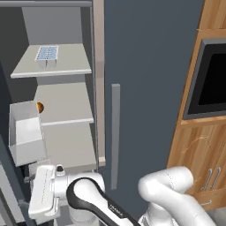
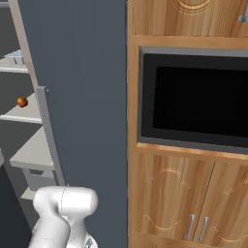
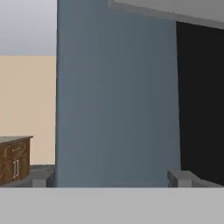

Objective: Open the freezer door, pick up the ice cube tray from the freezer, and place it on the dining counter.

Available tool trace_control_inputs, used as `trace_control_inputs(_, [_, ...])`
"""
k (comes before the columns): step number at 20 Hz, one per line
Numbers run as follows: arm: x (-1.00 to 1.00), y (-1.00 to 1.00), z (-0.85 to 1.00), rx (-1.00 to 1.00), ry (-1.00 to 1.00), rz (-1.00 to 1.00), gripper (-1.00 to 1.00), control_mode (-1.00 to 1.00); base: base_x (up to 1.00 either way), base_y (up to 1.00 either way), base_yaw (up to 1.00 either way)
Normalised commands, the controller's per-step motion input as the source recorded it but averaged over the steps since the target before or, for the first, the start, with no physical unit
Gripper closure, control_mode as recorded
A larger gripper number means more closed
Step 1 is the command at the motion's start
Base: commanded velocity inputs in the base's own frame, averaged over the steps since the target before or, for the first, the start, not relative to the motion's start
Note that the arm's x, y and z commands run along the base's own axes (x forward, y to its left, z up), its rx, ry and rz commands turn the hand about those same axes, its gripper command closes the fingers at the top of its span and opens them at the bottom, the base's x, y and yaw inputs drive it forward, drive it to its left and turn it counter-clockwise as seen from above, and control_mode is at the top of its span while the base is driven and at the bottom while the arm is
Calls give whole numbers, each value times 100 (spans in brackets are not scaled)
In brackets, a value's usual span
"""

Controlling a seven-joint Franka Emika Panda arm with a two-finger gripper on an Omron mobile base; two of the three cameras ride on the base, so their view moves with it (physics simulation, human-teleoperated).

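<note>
ice cube tray (image 2: 14, 54): in full view | orange ball (image 1: 40, 107): half behind bin (image 1: 27, 132)

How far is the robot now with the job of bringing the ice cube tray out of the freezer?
Done: the freezer stands open, its shelves exposed. In hand: nothing; the open hand faces the slate-grey door edge. Left: the ice cube tray sits on the top shelf, ungrasped, so picking it up and carrying it to the dining counter both remain.

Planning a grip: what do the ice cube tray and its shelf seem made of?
The ice cube tray looks like matte white plastic with pale blue cells, no shine. The shelf looks like smooth light grey plastic or painted metal; flat and uniform, so uncertain.
</note>
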Motion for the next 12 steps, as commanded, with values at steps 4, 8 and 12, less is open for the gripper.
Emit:
trace_control_inputs(4, [0,-68,8,27,-5,-2,-100,-100,0,0,0])
trace_control_inputs(8, [3,-84,36,30,0,0,-100,-100,0,0,0])
trace_control_inputs(12, [0,-91,58,10,1,-4,-100,-100,0,0,0])
